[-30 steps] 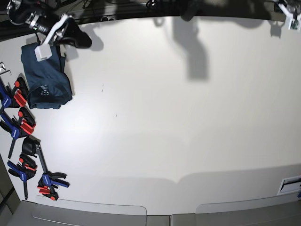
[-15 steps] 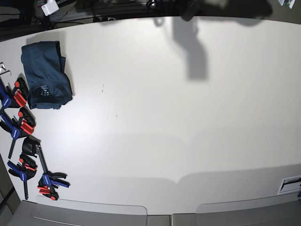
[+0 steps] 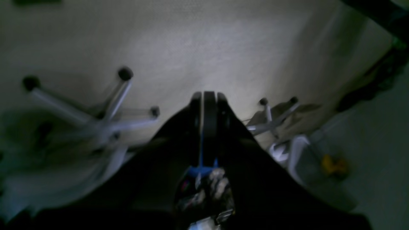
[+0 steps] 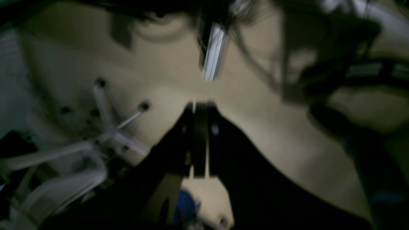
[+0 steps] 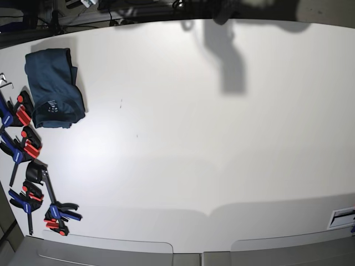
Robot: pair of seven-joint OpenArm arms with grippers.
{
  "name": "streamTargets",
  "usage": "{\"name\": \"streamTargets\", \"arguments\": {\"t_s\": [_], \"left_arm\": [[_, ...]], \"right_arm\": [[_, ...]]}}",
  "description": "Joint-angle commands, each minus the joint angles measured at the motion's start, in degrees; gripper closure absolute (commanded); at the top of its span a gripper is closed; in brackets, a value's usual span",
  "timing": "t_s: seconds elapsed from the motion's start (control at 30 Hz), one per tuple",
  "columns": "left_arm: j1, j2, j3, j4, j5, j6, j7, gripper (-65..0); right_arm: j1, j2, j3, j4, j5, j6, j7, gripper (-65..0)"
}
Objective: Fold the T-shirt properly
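The left hand point(image 3: 206, 95) has its fingers pressed together on nothing, pointing down at a pale floor point(image 3: 204, 41) with blurred chair legs point(image 3: 105, 111) on either side. The right hand point(image 4: 199, 107) is likewise closed and empty, over a tan floor with another chair base point(image 4: 108, 127) in blur. Neither hand shows over the white bench point(image 5: 211, 138). The T-shirt point(image 5: 52, 87) lies folded into a compact bundle near the bench's far left corner, just beside a row of red and blue clamps point(image 5: 25, 147) along the left edge.

wrist views: blurred, dim | clamps point(image 5: 25, 147) left of T-shirt point(image 5: 52, 88): cut by frame edge | shirt's pale mark: unreadable
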Motion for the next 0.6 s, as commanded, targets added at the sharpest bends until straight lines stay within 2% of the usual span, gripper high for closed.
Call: {"name": "streamTargets", "arguments": {"t_s": [0.0, 0.03, 0.07, 0.13, 0.27, 0.4, 0.47, 0.57], "left_arm": [[-2.08, -0.63, 2.49, -3.85, 1.11, -0.15, -3.13, 0.0], [-5.22, -0.26, 5.51, -8.68, 3.26, -0.17, -7.04, 0.0], [-8.35, 0.35, 8.28, -13.38, 5.90, -0.17, -10.84, 0.0], [-14.58, 2.05, 13.29, -22.27, 12.17, -0.15, -17.09, 0.0], [-25.20, 5.90, 20.39, -36.83, 21.33, -0.11, -25.29, 0.0], [-32.24, 9.86, 23.69, -44.76, 28.63, 0.09, -30.82, 0.0], [-34.62, 11.76, 23.93, -46.95, 32.22, 2.99, -32.96, 0.0], [-37.33, 13.81, 23.93, -49.09, 35.98, 11.87, -36.52, 0.0]], "right_arm": [[3.52, 0.81, -2.80, -4.55, -2.60, 0.28, 2.25, 0.0], [7.80, 0.83, -6.16, -10.64, -6.43, -0.66, 4.13, 0.0], [12.15, 0.72, -9.44, -17.03, -9.44, -3.08, 4.90, 0.0], [20.81, 0.31, -15.98, -29.83, -12.41, -7.41, 5.90, 0.0], [34.69, -2.47, -27.85, -50.64, -12.76, -12.66, 9.07, 0.0], [42.53, -6.97, -37.03, -61.18, -12.79, -17.90, 12.09, 0.0], [44.46, -9.22, -40.30, -62.64, -12.79, -21.03, 13.27, 0.0], [45.86, -12.26, -43.50, -62.69, -12.76, -25.79, 14.58, 0.0]]}}
